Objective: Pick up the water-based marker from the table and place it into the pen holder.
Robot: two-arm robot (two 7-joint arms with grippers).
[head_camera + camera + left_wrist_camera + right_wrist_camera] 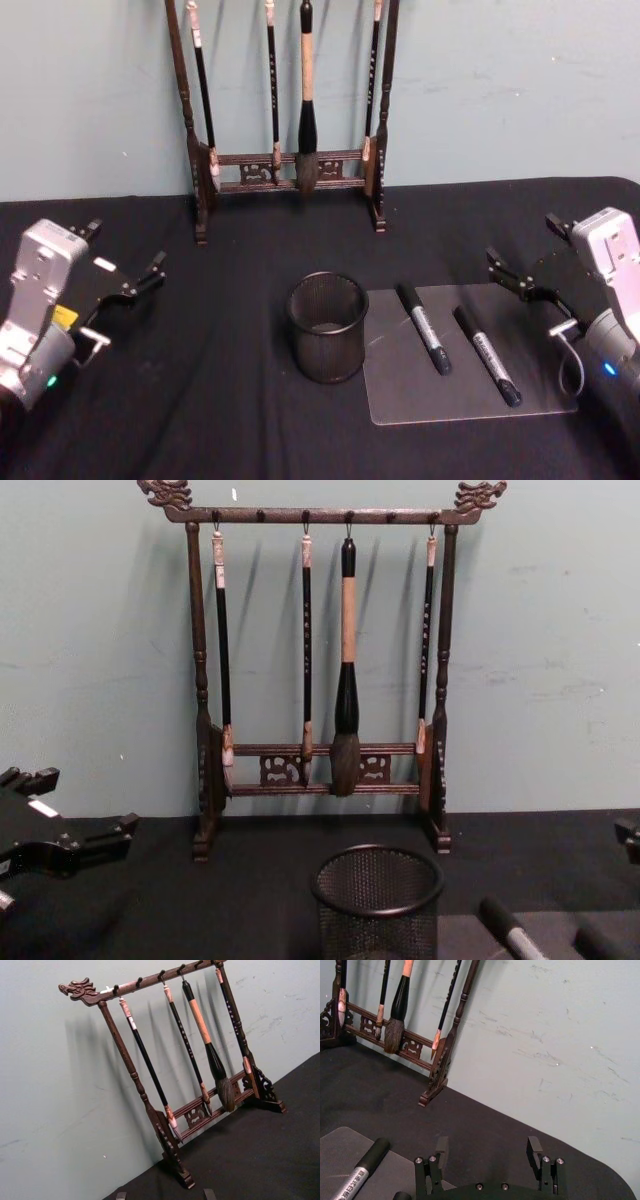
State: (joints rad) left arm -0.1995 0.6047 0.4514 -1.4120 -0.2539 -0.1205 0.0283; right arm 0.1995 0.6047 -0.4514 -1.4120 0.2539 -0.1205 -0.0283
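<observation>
No text is reading cleanly anywhere.

- Right wrist view: a marker [356, 1176] is showing dark printed characters along its pale label band, too blurred to make out.
- Head view: left marker [424, 328] and right marker [487, 355] are each carrying a pale label band, with print not resolving.
- A yellow sticker [63, 317] is sitting on the left gripper [125, 248] body, with no lettering legible.

On your bench [200, 400] the pen holder [327, 350] stands at centre, with a mat [400, 395] just to its right. On the mat lie the left marker [424, 328] and the right marker [487, 355], apart. The brush rack [250, 158] stands behind.
</observation>
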